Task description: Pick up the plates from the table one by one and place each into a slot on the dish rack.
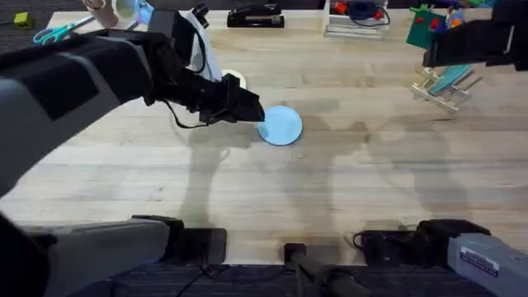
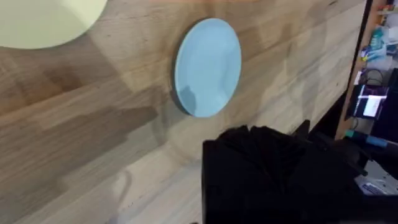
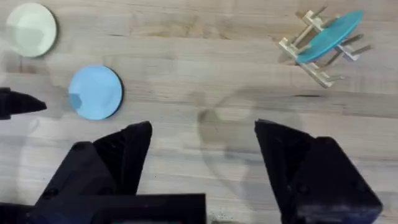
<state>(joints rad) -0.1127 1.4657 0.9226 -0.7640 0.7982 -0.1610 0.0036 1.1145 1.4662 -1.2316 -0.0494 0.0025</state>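
Note:
A light blue plate (image 1: 280, 125) (image 2: 208, 67) (image 3: 95, 91) lies flat on the table (image 1: 346, 173) near its middle. My left gripper (image 1: 249, 108) is just left of it, low over the wood and close to the plate's rim, fingers (image 2: 280, 168) shut on nothing. The cream plate (image 1: 234, 79) (image 2: 43, 22) (image 3: 31, 29) lies behind the left arm, partly hidden. The dish rack (image 1: 444, 91) (image 3: 311, 53) stands at the right with a teal-blue plate (image 1: 454, 78) (image 3: 329, 36) upright in a slot. My right gripper (image 3: 202, 149) hangs open and empty, high above the table.
Along the far edge are scissors (image 1: 54, 33), cups, a black stapler-like tool (image 1: 256, 16), a clear tray (image 1: 355, 21) and a green item (image 1: 425, 29). The right arm (image 1: 474, 41) looms dark over the rack area.

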